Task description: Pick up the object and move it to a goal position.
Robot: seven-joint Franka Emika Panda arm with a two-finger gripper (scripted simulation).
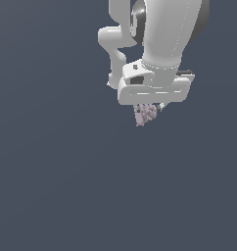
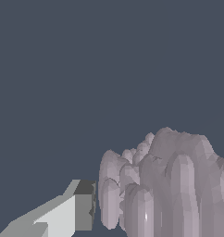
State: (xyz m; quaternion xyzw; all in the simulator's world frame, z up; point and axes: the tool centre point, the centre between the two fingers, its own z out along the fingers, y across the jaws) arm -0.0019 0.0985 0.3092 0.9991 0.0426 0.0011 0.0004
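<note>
The object [image 1: 146, 115] is a small pale pinkish-mauve lump with a ridged, knobbly surface. It sits directly under the white gripper [image 1: 149, 111] and sticks out below the hand, slightly tilted. In the wrist view the object [image 2: 164, 185] fills the space between the fingers. One white finger with a dark pad [image 2: 84, 206] rests against its side. The other finger is hidden behind the object. The gripper looks shut on the object. The plain ground gives no cue to its height.
The white arm [image 1: 164, 34] rises above the gripper toward the top of the exterior view. All around is a plain dark blue-grey surface [image 1: 52, 186] with no other objects or marker in view.
</note>
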